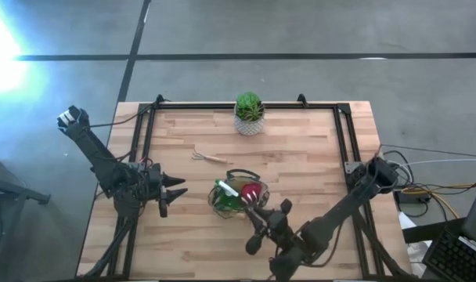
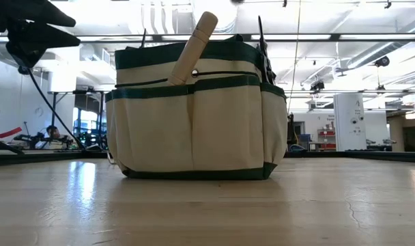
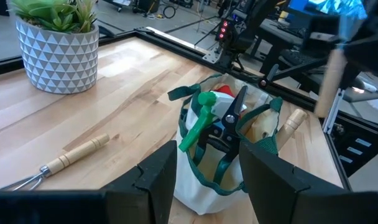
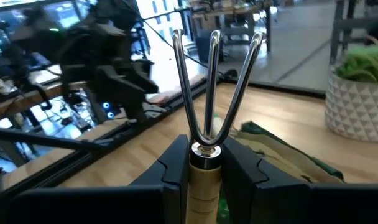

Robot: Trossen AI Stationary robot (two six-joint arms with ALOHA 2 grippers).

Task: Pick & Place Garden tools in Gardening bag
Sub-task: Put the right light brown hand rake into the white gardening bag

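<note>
The bag [image 1: 236,196] sits at table centre holding shears [image 3: 229,118], a green bottle [image 3: 198,118] and a red item [image 1: 250,190]. At its five o'clock the right gripper [image 4: 204,163] clamps a wooden-handled, three-pronged rake [image 4: 207,93]. A second rake [image 1: 209,157] lies at the bag's eleven o'clock; at nine o'clock the left gripper [image 1: 175,192] hangs part open, empty.

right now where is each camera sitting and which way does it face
High: overhead, straight down on the table; both arms show, left gripper open beside the gardening bag.
Low: table height, level at the bag; a dark arm part at the upper corner.
Left wrist: past its own fingers toward the bag and the potted plant.
Right wrist: along its right gripper, shut on the fork.
Shared: both wrist views show bag and plant.
</note>
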